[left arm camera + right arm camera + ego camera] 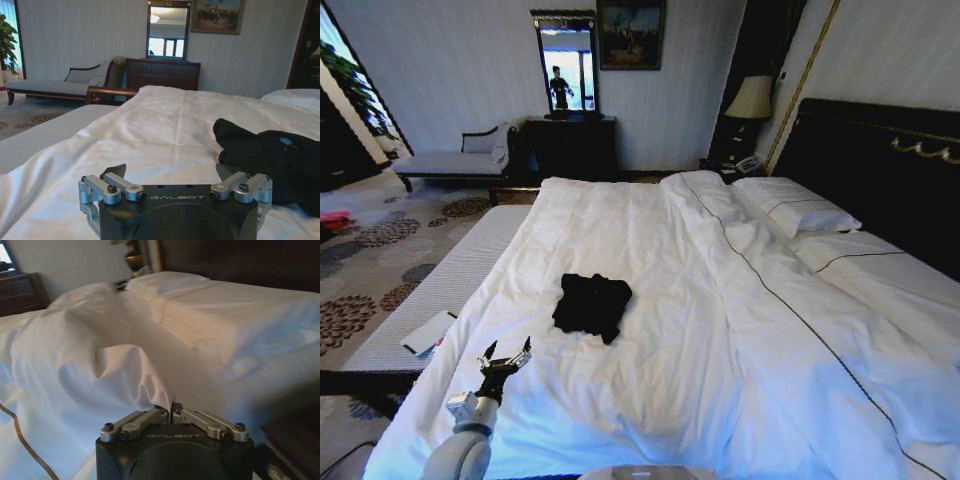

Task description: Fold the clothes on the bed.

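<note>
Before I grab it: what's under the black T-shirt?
The T-shirt lies bunched on the bed's white duvet; anything beneath it is hidden. Left gripper open nearby.

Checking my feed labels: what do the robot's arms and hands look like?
The left hand has dark fingers on silver linkage bars, carried by a pale grey, rounded arm. Up close, the left hand and right hand share a black body marked GALBOT, with silver screwed links.

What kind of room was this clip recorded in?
Most likely a hotel bedroom. A large bed with a white duvet and pillows stands against a dark headboard, with a bedside lamp beside it. A dark dresser with a mirror and a chaise bench line the far wall.
</note>
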`<state>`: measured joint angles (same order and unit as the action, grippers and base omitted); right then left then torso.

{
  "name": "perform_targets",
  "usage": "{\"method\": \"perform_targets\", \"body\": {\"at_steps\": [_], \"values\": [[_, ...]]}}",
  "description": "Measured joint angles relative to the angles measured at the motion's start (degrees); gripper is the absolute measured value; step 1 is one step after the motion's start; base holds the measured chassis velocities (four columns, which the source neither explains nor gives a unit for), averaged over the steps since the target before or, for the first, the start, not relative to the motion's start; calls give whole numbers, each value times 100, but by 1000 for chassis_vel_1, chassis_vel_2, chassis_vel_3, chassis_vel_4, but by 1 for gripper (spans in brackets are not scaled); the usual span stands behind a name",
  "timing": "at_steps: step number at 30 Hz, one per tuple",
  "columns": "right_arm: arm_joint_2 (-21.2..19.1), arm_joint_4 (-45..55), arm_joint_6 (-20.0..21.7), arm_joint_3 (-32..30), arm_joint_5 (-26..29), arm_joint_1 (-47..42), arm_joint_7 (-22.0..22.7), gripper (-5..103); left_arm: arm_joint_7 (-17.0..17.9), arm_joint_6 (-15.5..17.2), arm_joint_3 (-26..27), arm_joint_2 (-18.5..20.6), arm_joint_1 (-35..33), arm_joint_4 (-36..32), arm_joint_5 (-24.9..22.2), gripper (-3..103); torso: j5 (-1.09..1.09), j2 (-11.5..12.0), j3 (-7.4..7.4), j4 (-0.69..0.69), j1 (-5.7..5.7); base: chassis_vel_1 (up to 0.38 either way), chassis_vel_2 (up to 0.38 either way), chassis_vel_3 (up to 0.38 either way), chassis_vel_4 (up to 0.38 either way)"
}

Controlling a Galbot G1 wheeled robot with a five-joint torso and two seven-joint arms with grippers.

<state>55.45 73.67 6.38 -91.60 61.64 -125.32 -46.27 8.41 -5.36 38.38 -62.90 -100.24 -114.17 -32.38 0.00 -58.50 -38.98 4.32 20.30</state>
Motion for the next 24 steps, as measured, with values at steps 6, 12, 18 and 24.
{"method": "perform_targets", "body": {"at_steps": [6, 12, 18, 24], "values": [[206, -530, -71, 54, -44, 237, 32, 0, 13, 23, -60, -41, 15, -80, 60, 100, 2, 0, 0, 1, 0, 0, 0, 0, 0], [310, -1086, -234, 219, -181, 378, -102, 0, 26, 48, -110, -87, -33, -120, 151, 100, 1, 0, 0, 3, 0, 0, 0, 0, 0], [355, -1335, -354, 437, -295, 522, -113, 0, 42, 73, -57, -83, -111, -215, 178, 100, 0, 0, 0, -2, 1, 0, 0, 0, 0], [430, -1623, -471, 588, -393, 635, -101, 0, 50, 84, -90, -91, -77, -199, 193, 100, 0, 0, 0, 0, 0, 0, 0, 0, 0]]}}
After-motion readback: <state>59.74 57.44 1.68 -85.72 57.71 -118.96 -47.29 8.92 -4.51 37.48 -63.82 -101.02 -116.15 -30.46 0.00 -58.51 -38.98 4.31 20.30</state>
